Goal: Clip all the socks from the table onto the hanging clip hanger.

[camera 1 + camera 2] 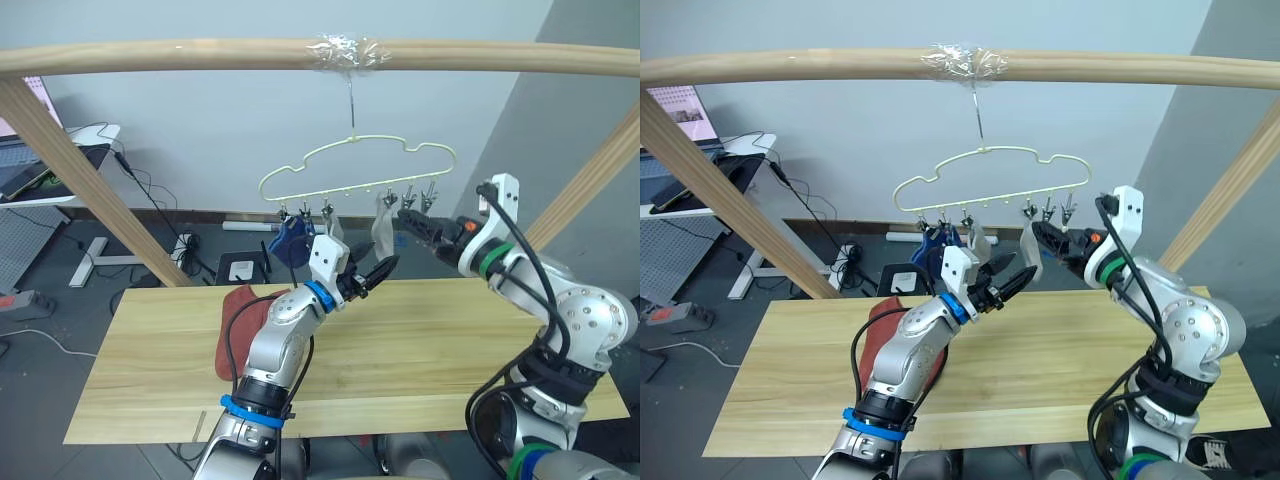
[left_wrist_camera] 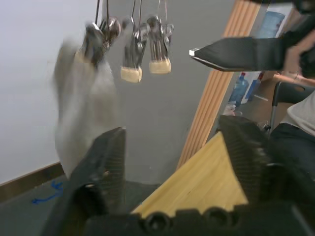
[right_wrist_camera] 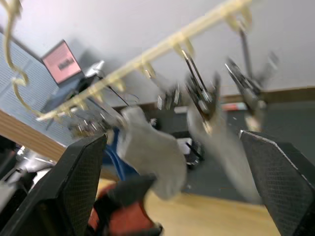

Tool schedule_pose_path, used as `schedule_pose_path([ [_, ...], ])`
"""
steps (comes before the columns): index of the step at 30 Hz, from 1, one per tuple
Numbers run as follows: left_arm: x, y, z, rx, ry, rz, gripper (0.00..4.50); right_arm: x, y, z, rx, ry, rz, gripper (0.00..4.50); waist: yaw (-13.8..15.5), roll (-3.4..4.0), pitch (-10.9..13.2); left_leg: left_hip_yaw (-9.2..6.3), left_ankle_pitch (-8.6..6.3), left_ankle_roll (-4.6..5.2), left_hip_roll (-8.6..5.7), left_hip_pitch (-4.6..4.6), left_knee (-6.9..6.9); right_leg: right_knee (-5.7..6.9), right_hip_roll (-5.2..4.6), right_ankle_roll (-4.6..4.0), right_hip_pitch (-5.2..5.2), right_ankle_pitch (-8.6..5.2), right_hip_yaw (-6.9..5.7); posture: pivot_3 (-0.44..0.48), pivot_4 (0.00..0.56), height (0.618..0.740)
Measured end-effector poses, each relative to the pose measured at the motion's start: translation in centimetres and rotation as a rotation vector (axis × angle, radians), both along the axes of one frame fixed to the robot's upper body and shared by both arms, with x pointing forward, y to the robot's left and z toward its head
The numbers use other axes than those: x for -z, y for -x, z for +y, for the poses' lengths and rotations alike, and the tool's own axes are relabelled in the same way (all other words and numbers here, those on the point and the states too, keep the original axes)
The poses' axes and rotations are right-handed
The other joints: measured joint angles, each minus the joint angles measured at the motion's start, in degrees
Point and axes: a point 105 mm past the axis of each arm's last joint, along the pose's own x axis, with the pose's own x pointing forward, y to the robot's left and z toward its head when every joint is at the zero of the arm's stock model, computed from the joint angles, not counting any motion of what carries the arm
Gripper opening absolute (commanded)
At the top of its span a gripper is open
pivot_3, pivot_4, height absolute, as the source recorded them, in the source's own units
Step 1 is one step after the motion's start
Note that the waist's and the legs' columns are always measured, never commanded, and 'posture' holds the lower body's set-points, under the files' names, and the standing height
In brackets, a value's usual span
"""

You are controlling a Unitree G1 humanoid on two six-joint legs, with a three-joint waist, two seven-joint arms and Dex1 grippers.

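The clip hanger point(image 1: 350, 189) hangs by its hook from the taped pole. Blue socks point(image 1: 289, 243) and two grey socks point(image 1: 336, 226) point(image 1: 384, 232) hang from its clips; two clips at its right end point(image 2: 132, 73) are empty. A rust-red sock point(image 1: 240, 310) lies on the table point(image 1: 420, 350) at the left, partly behind my left arm. My left gripper point(image 1: 380, 270) is open, raised just below the right grey sock point(image 2: 86, 118). My right gripper point(image 1: 415, 224) is open beside the empty clips, holding nothing.
A wooden pole frame point(image 1: 200, 55) spans overhead, with slanted legs point(image 1: 90, 190) at left and at right point(image 1: 590, 180). Behind the table's left there is a desk point(image 1: 60, 185) and cables on the floor point(image 1: 185, 245).
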Motion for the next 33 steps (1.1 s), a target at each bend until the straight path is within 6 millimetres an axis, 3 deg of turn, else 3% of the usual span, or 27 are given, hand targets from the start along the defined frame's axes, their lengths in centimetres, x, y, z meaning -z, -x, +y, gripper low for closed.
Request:
schedule_pose_path([
  [1,0.5,0.3,0.5,-0.004,-0.004,0.026,4.48,0.4,0.0,-0.2,0.027,0.058,-0.028,4.50,-0.22,0.00,0.00,-0.01,0.00,0.00,0.01,0.01,-0.02,0.01,0.01,0.02,-0.01,-0.01,-0.01,-0.130,0.136,0.740],
  [4,1.2,0.7,2.3,-0.027,-0.066,0.065,4.48,1.3,-0.3,-0.4,0.080,0.194,-0.102,4.50,-0.53,0.00,0.02,-0.03,0.01,-0.01,0.02,0.01,-0.01,0.01,0.04,0.07,-0.02,-0.04,-0.01,-0.111,0.133,0.740],
  [7,0.2,1.0,4.2,-0.053,-0.136,0.052,4.50,1.6,-0.9,-0.1,0.133,0.289,-0.212,3.65,-0.49,0.00,0.02,-0.01,0.02,-0.03,0.01,0.03,0.08,-0.01,0.04,0.08,0.03,-0.04,0.01,-0.085,0.130,0.740],
  [10,-1.4,1.4,5.4,-0.059,-0.171,0.001,4.50,1.6,-1.6,0.5,0.180,0.330,-0.295,3.65,-0.33,-0.01,0.03,-0.02,0.03,-0.03,0.02,0.04,0.09,-0.01,0.03,0.07,0.03,-0.04,0.01,-0.075,0.128,0.740],
  [12,-2.9,1.5,6.1,-0.074,-0.155,-0.044,4.50,1.7,-1.9,0.8,0.209,0.325,-0.328,3.34,0.16,0.00,0.03,-0.04,0.03,-0.04,0.03,0.05,0.06,-0.01,0.03,0.07,0.03,-0.04,0.01,-0.059,0.125,0.740],
  [15,-4.2,1.6,6.5,-0.097,-0.116,-0.069,4.50,1.8,-2.2,1.2,0.243,0.314,-0.354,2.48,0.97,0.00,0.03,-0.05,0.03,-0.05,0.02,0.02,0.05,-0.03,0.01,-0.01,0.03,0.01,0.01,-0.049,0.124,0.740],
  [33,-6.2,3.0,6.3,-0.114,-0.067,-0.135,4.50,1.6,-5.6,1.5,0.364,0.242,-0.353,2.48,2.55,0.00,0.03,-0.03,0.03,-0.04,0.00,0.03,0.04,-0.02,0.00,-0.22,0.03,0.13,0.01,-0.006,0.132,0.740],
])
